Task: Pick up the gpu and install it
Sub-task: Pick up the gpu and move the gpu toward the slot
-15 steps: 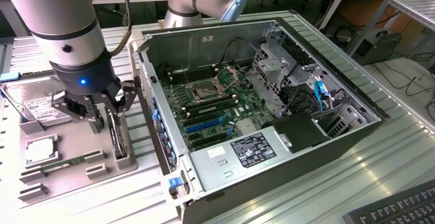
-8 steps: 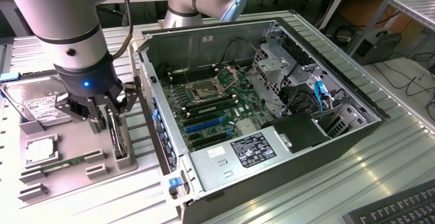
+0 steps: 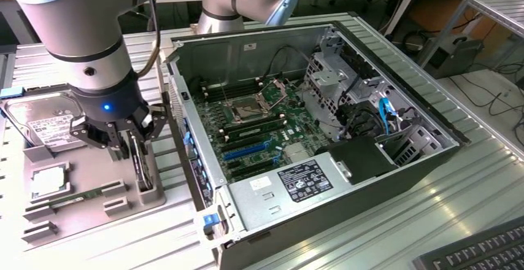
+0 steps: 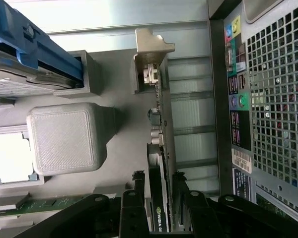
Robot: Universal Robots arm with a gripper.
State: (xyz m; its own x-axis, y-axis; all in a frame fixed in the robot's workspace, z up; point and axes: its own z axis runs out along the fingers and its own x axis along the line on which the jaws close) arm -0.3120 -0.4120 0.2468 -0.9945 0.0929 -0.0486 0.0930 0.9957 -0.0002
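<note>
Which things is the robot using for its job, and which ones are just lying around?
For the job:
gpu, standing on edge in the grey holder
gripper, down at the gpu
open computer case

Just lying about:
hard drive
memory stick
keyboard

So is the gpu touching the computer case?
Apart. The wrist view shows a strip of ribbed table between the gpu and the case.

Looks like a robotics lab: a robot arm (image 3: 90, 37), a slatted aluminium surface (image 3: 475, 184), an opened computer case (image 3: 245, 55), and loose cables (image 3: 497, 98).
</note>
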